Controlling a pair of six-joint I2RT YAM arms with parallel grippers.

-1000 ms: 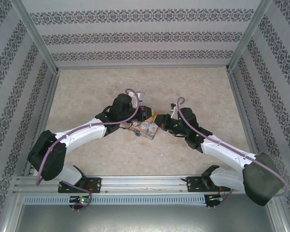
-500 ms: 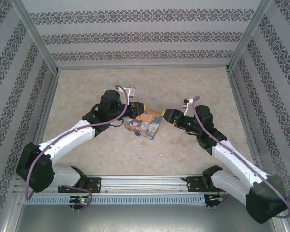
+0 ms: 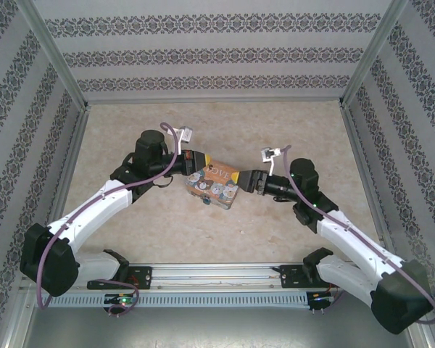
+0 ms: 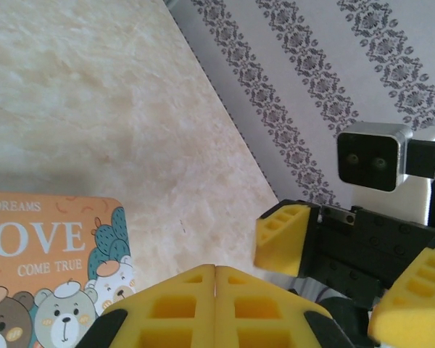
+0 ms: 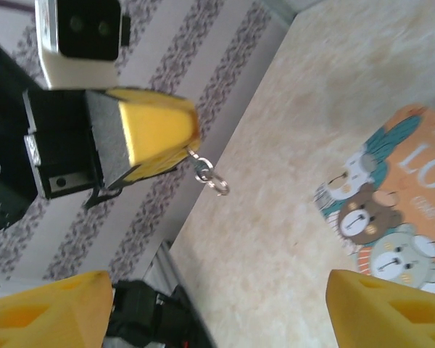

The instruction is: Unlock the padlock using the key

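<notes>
My left gripper (image 3: 200, 160) hovers by the left end of the orange-and-teal LOVE tin (image 3: 217, 182), its yellow fingers (image 4: 215, 270) pressed together. In the right wrist view the left gripper (image 5: 191, 139) shows a short chain of small metal rings (image 5: 211, 176) dangling from its tip. The key itself is hidden between the pads. The padlock is at the tin's front edge. My right gripper (image 3: 242, 178) faces it from the tin's right end and stands open (image 5: 221, 290), nothing between its fingers (image 4: 284, 238).
The tin (image 4: 54, 264) lies flat on the beige table (image 3: 275, 130), its bear print showing (image 5: 391, 210). Patterned walls (image 3: 217, 51) close in the back and both sides. A metal rail (image 3: 217, 274) runs along the near edge by the arm bases.
The two grippers were close together over the tin and have drawn apart. The right gripper opened and rose. The left arm swung back to the left, still shut.
</notes>
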